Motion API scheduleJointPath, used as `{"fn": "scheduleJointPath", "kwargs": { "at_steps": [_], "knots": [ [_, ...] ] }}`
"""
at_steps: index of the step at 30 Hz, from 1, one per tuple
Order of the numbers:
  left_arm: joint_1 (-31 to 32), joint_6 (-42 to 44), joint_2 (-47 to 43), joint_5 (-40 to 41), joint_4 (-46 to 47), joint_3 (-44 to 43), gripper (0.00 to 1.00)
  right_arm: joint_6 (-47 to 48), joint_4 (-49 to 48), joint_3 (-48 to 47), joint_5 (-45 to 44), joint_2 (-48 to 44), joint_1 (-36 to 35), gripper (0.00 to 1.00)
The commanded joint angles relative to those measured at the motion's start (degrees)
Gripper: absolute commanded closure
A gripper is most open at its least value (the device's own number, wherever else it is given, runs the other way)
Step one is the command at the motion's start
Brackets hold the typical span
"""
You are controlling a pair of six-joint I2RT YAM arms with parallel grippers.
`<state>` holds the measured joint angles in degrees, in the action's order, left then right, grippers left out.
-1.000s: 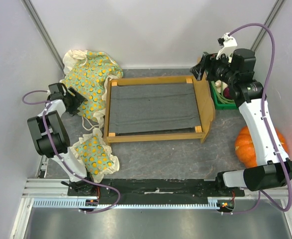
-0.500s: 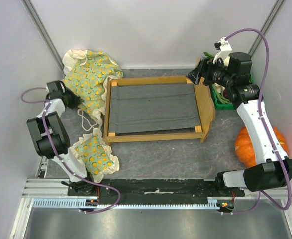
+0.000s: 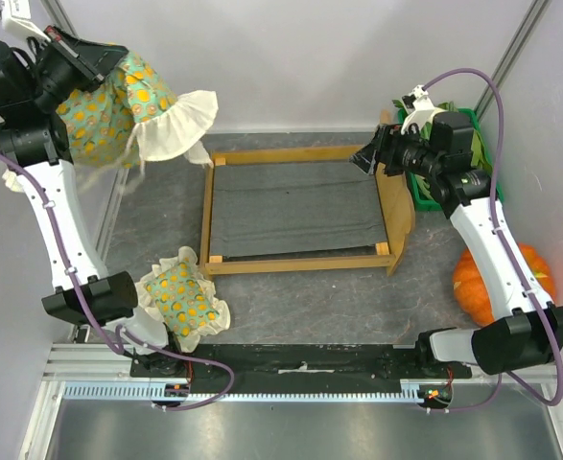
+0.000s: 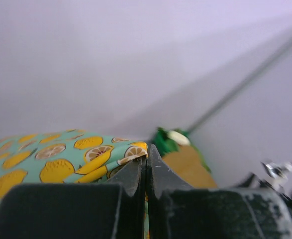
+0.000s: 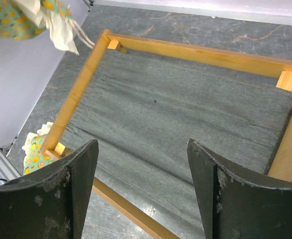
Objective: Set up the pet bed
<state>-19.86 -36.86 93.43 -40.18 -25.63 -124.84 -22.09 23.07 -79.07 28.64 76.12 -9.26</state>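
The pet bed (image 3: 291, 209), a light-wood frame with a dark grey fabric base, lies mid-table with its arched headboard (image 3: 397, 206) at the right end. High at the upper left, my left gripper (image 3: 94, 59) is shut on an edge of the green lemon-print frilled blanket (image 3: 132, 101), which hangs in the air left of the bed. The left wrist view shows the jaws (image 4: 146, 149) pinched together on that fabric (image 4: 51, 159). My right gripper (image 3: 365, 158) hovers open above the bed's head end. Its wrist view has the grey base (image 5: 185, 109) and a frame rail between the fingers (image 5: 143, 144).
A small matching pillow (image 3: 183, 297) lies at the table's front left, near the bed's corner. A green crate of vegetables (image 3: 454, 163) stands behind the headboard at the back right. An orange pumpkin (image 3: 487, 278) sits at the right. Walls close in on three sides.
My left gripper has shut on the blanket and raised it from the table to high at the upper left. My right gripper has shifted a little left, over the bed.
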Motion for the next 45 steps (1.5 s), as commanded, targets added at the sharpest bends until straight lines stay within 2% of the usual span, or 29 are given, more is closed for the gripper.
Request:
{"fn": "scheduleJointPath", "kwargs": {
  "at_steps": [1,4,7,11,14,18,21,25,26,27,29,30,32,33,34,36,39,40,42,43,45],
  "knots": [
    [2.97,-16.55,1.67,-24.22,10.76,0.73,0.98,-1.82,-3.20,-0.30,1.50,-2.64,-0.76,0.21],
    [7.63,-16.93,-3.15,-25.91,15.41,7.48,0.98,-1.91,-3.82,-0.30,0.28,-3.25,-0.85,0.20],
    [13.86,-20.51,-7.90,-24.60,23.77,20.37,0.98,-2.52,-4.61,-0.30,0.53,-3.17,-0.94,0.20],
    [26.32,-17.28,-11.95,-11.54,23.87,33.05,0.98,-4.63,-6.11,0.58,1.33,-3.60,-1.11,0.21],
    [32.66,-16.57,-13.35,-7.64,25.18,41.76,0.98,-4.02,-5.15,0.76,0.28,-4.74,-1.03,0.20],
    [37.61,-17.81,-18.53,-7.02,27.22,51.69,0.98,-2.61,-2.95,1.28,-0.87,-4.93,-1.11,0.19],
    [40.50,-17.54,-27.58,0.87,22.91,58.81,0.98,-2.00,-2.94,1.72,-0.08,-3.70,-1.20,0.19],
    [45.51,-18.77,-32.87,3.62,22.82,69.69,0.81,-2.61,-3.47,0.59,0.36,0.77,-1.90,0.21],
    [46.22,-18.77,-33.39,3.36,22.29,70.95,0.74,-2.78,-3.47,-0.20,0.97,1.40,-2.25,0.21],
    [46.40,-18.16,-33.40,2.66,21.77,71.83,0.60,-2.87,-3.21,-0.38,1.06,2.01,-2.61,0.21],
    [46.49,-16.58,-34.09,2.21,18.61,72.10,0.45,-2.96,-2.51,-0.91,0.45,3.24,-4.36,0.21],
    [46.49,-14.14,-34.54,2.74,14.42,71.67,0.37,-2.61,-1.11,-1.09,0.01,3.60,-5.24,0.21],
    [46.57,-10.09,-35.77,6.95,7.65,68.42,0.30,-2.26,0.30,-0.57,-1.92,4.30,-8.40,0.21],
    [46.49,-6.07,-36.82,8.18,1.61,67.19,0.14,-2.09,1.61,-0.13,-4.10,4.39,-9.54,0.21],
    [46.49,-3.68,-37.00,10.80,-2.72,63.70,0.10,-2.08,2.06,0.49,-4.90,4.30,-11.81,0.21],
    [46.49,2.54,-36.83,12.84,-9.06,59.81,0.05,-2.17,2.59,2.95,-7.53,4.04,-13.85,0.21],
    [46.49,9.59,-35.16,14.51,-21.45,52.70,0.04,-3.31,3.20,6.90,-10.61,2.73,-17.10,0.22],
    [46.49,10.14,-35.07,19.65,-25.83,49.81,0.04,-3.75,3.38,7.87,-12.45,1.33,-18.24,0.22],
    [46.49,12.32,-35.94,26.96,-28.06,48.12,0.00,-4.80,4.78,10.24,-13.70,-0.43,-19.04,0.22],
    [46.40,12.95,-35.60,36.40,-28.94,47.67,0.00,-6.98,4.88,11.21,-13.62,-2.62,-20.96,0.23],
    [45.44,15.06,-32.89,45.24,-29.57,44.09,0.00,-9.98,4.97,14.98,-15.97,-6.22,-23.86,0.25]
  ]
}}
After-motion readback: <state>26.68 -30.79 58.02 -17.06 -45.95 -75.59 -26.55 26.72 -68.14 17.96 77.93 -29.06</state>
